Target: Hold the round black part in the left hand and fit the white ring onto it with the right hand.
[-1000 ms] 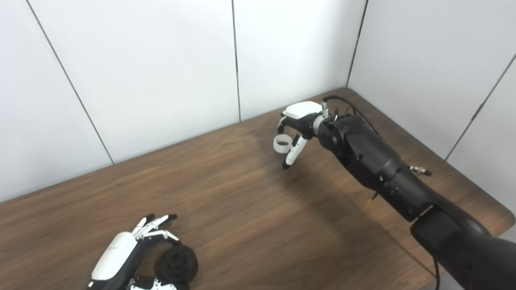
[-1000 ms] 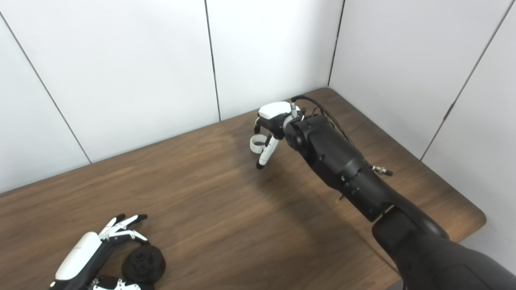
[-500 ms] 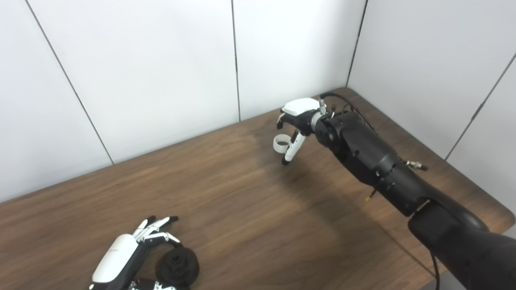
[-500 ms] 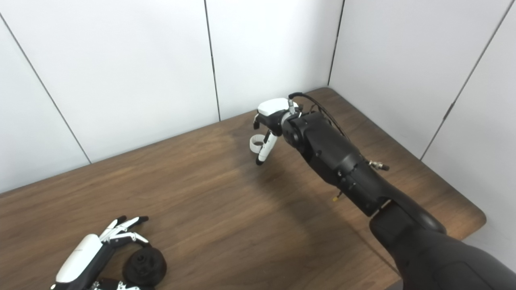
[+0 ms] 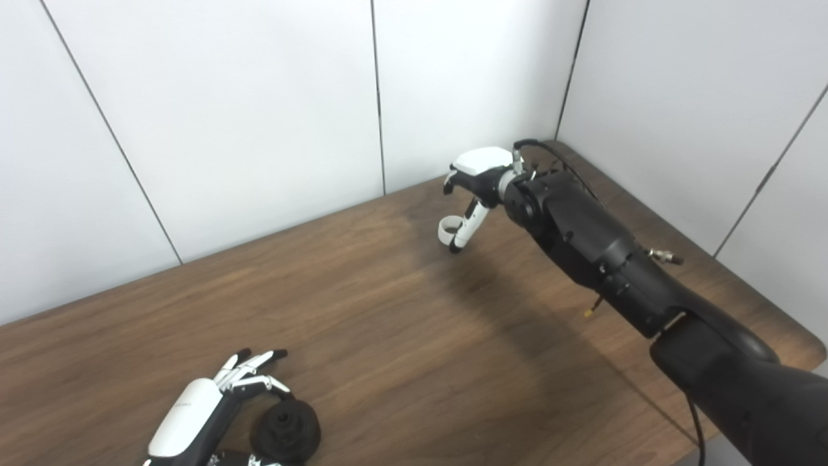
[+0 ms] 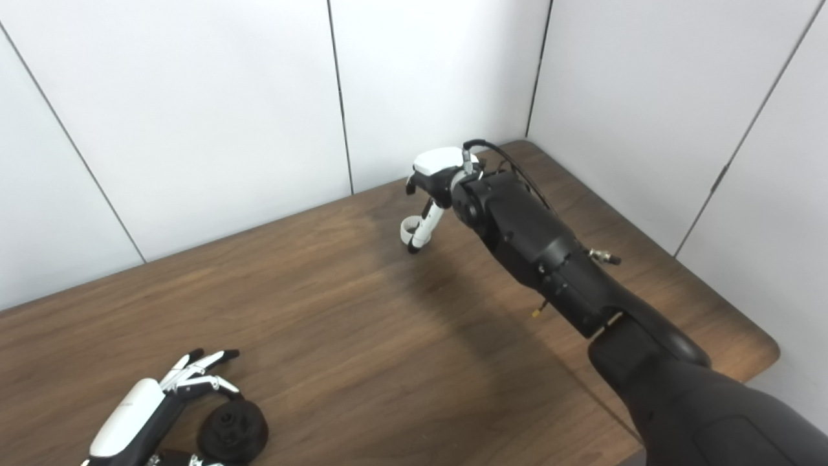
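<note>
Brown wooden table [image 5: 362, 304] fills the lower part of the view, its grain running lengthwise, darker streaks showing across the middle. A soft shadow [image 5: 517, 310] lies on the boards toward the right side. The table's near right corner [image 6: 766, 353] is rounded. Behind it stand plain white wall panels [image 5: 246, 110], split by thin dark seams [image 5: 378, 97]; the seams on the left lean, the middle one runs nearly straight up. On the right another panelled wall [image 6: 647, 97] meets the back one at a corner [image 6: 537, 71], and the table pushes right into that corner.
</note>
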You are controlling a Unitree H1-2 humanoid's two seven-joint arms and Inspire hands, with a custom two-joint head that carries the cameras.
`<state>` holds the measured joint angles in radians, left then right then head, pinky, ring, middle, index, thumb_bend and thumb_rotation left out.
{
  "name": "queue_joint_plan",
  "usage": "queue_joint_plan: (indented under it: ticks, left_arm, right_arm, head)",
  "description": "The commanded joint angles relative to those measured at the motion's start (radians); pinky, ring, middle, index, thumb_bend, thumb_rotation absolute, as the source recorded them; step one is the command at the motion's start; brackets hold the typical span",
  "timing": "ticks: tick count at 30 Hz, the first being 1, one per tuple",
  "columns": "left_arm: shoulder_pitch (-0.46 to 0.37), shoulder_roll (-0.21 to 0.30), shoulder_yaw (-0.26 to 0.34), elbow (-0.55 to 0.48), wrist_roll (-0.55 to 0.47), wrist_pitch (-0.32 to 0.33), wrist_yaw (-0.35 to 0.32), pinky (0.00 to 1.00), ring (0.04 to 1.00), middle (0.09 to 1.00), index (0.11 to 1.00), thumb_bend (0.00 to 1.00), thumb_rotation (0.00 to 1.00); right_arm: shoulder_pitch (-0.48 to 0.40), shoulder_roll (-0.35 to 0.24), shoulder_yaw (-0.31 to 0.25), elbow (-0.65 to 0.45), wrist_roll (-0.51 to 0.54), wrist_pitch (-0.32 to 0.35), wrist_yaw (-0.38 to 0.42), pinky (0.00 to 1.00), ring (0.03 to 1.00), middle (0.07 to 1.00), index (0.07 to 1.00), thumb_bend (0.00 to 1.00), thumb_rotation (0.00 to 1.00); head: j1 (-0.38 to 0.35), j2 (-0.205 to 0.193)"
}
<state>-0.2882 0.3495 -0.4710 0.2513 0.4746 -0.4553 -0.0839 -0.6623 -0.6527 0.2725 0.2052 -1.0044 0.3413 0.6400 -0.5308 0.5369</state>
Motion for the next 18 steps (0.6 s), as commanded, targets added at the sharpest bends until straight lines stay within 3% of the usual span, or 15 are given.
queue_joint_plan:
  ticks: [1,18]
  left_arm:
    - [0.068,-0.001,-0.017,0.021,0.009,-0.014,-0.001,1.00,0.898,0.915,0.478,0.51,0.05]
    - [0.082,-0.008,0.005,0.003,0.014,-0.013,-0.015,1.00,0.900,0.921,0.478,0.51,0.05]
  right_arm:
    - [-0.059,-0.036,-0.002,-0.009,-0.010,-0.003,-0.026,1.00,1.000,1.000,0.845,0.92,0.47]
    - [-0.069,-0.023,0.024,0.045,0.019,-0.015,-0.055,1.00,1.000,1.000,0.821,0.94,0.45]
  head:
    - [0.000,0.002]
    - [0.009,0.012]
